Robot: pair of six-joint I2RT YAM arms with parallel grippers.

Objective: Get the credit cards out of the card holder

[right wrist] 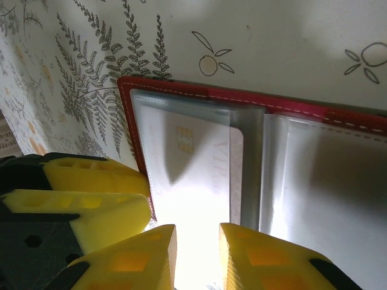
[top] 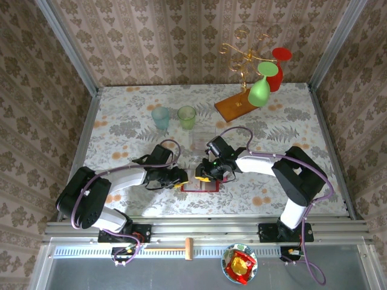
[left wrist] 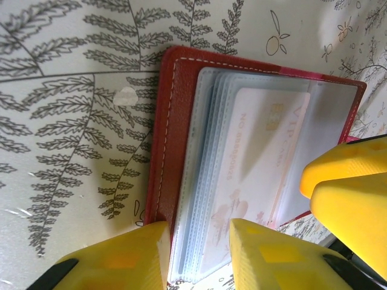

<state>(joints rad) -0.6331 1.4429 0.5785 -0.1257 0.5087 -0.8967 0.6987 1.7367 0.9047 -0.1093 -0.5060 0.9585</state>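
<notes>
Looking down from above, you can see the card holder point(top: 205, 186) lying open and flat on the tabletop point(top: 121, 139); its red cover is underneath and its clear sleeves point(left wrist: 208, 181) face up; your left gripper point(left wrist: 199, 226) is at the left side of the card holder, and your right gripper point(right wrist: 196, 228) is right over it, just beside the left one; on the left gripper the yellow fingers stand a little way apart, with the edge of the sleeve stack lying in the gap between them; you cannot tell if they are squeezing the sleeves or just resting there; on the right gripper the fingers are also only a little way apart, and the bright end of a sleeve lies in that gap; you cannot tell if it has hold of anything either; a credit card point(left wrist: 260, 151), pale with pink marks and a small gold square, is inside a sleeve of the card holder; past the card holder, toward the back wall, stand a blue cup point(top: 161, 118) and a green cup point(top: 187, 116), side by side and well apart from it; farther back and to the right of the card holder is a wooden board point(top: 233, 109) with a gold wire stand point(top: 242, 54), and a green glass point(top: 260, 90) and a red glass point(top: 277, 69) are up there with it.
</notes>
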